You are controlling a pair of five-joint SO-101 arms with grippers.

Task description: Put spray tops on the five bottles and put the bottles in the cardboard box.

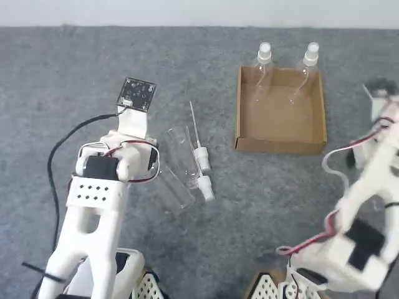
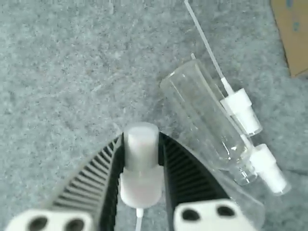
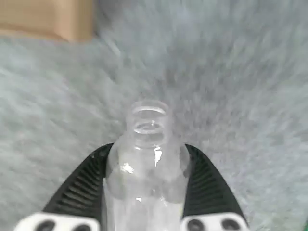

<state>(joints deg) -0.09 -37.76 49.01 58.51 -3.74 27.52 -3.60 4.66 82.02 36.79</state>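
My left gripper (image 2: 140, 139) is shut on a white spray top (image 2: 140, 168), held above the grey carpet. Just beside it lie two clear bottles (image 2: 207, 125) (image 1: 176, 169) and two loose spray tops (image 2: 240, 108) (image 1: 204, 185) with thin dip tubes. My right gripper (image 3: 149, 149) is shut on a clear open-necked bottle (image 3: 147, 144) with no top on it. The cardboard box (image 1: 248, 131) stands at the back right of the carpet. Two capped bottles (image 1: 262, 68) lie in it, their tops resting over its far wall.
The left arm (image 1: 103, 180) stands at the front left, with a black cable trailing off to its left. At the far right edge is the right arm (image 1: 365, 243). A corner of the box (image 3: 48, 17) is visible in the right wrist view. Grey carpet covers the table.
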